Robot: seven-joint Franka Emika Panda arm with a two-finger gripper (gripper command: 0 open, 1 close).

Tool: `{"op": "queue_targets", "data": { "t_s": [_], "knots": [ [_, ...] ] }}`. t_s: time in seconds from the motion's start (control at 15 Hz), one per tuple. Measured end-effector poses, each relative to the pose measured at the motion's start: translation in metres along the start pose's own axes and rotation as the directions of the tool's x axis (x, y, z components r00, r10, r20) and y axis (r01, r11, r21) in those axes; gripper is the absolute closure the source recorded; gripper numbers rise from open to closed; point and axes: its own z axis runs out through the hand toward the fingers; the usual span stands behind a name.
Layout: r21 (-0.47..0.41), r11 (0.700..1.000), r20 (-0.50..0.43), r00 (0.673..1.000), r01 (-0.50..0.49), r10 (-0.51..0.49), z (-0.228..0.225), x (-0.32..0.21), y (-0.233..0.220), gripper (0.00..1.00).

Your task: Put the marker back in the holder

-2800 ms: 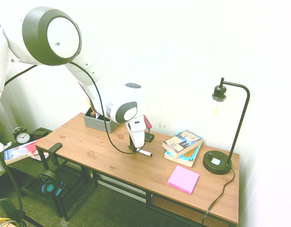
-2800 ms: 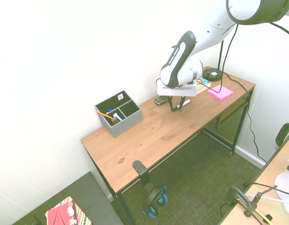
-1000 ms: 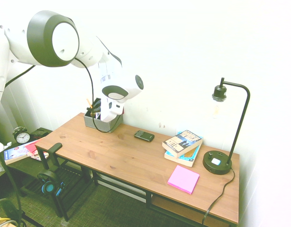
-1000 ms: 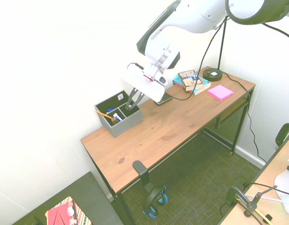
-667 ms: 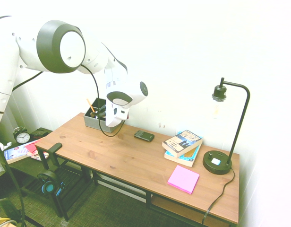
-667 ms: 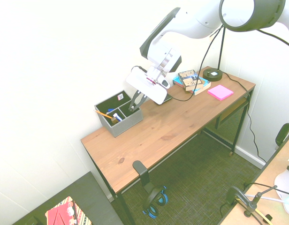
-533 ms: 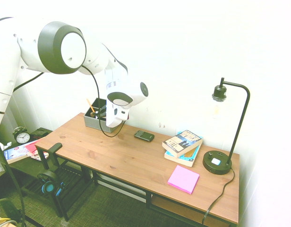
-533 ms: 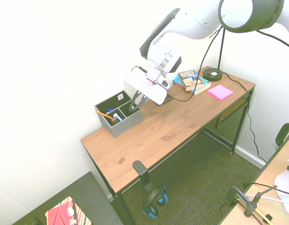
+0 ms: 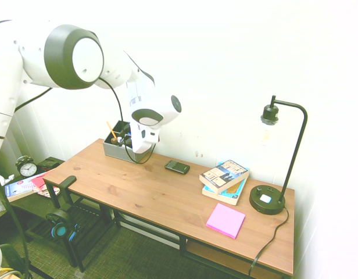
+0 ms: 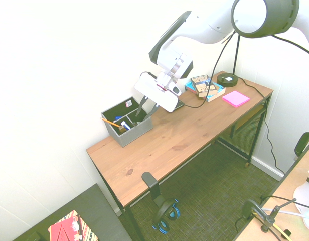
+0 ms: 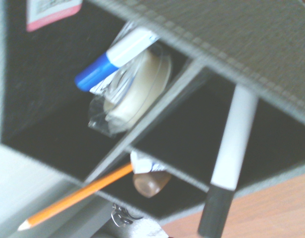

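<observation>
The white robot arm reaches over the far left end of the long wooden desk (image 9: pixel 167 197) in the first exterior view, its gripper (image 10: pixel 142 111) tilted down towards the small grey rectangular holder (image 10: pixel 125 123). From the second exterior view, the holder sits at about 9 o'clock on the desk, near the wall, and the gripper's dark fingers (image 10: pixel 141 110) hang over its right-hand compartment.

The thin white-barrelled marker with a black cap (image 11: pixel 230 158) shows clearly in the wrist view. It stands tilted, white end inside one of the holder's dark compartments and black-capped end poking out over the grey rim. The fingers are not clamped on it but parted.

Elsewhere in the holder, the wrist view shows a blue-capped white pen (image 11: pixel 115 57) lying over a clear-wrapped roll of tape (image 11: pixel 135 89) in one compartment, and a yellow pencil (image 11: pixel 76 198) leaning out of another.

On the desk, a dark phone (image 9: pixel 177 167) lies near the middle back, with a stack of books (image 9: pixel 225 180), a pink sticky-note pad (image 9: pixel 225 220) and a black desk lamp (image 9: pixel 275 168) well apart towards 3 o'clock.
</observation>
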Motion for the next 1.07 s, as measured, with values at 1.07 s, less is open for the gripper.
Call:
{"op": "queue_targets", "data": {
  "t_s": [1.07],
  "knots": [
    [-0.542,0.707,-0.454,0.550,0.454,-0.701,-0.149,-0.110,0.147,0.00]
  ]
}}
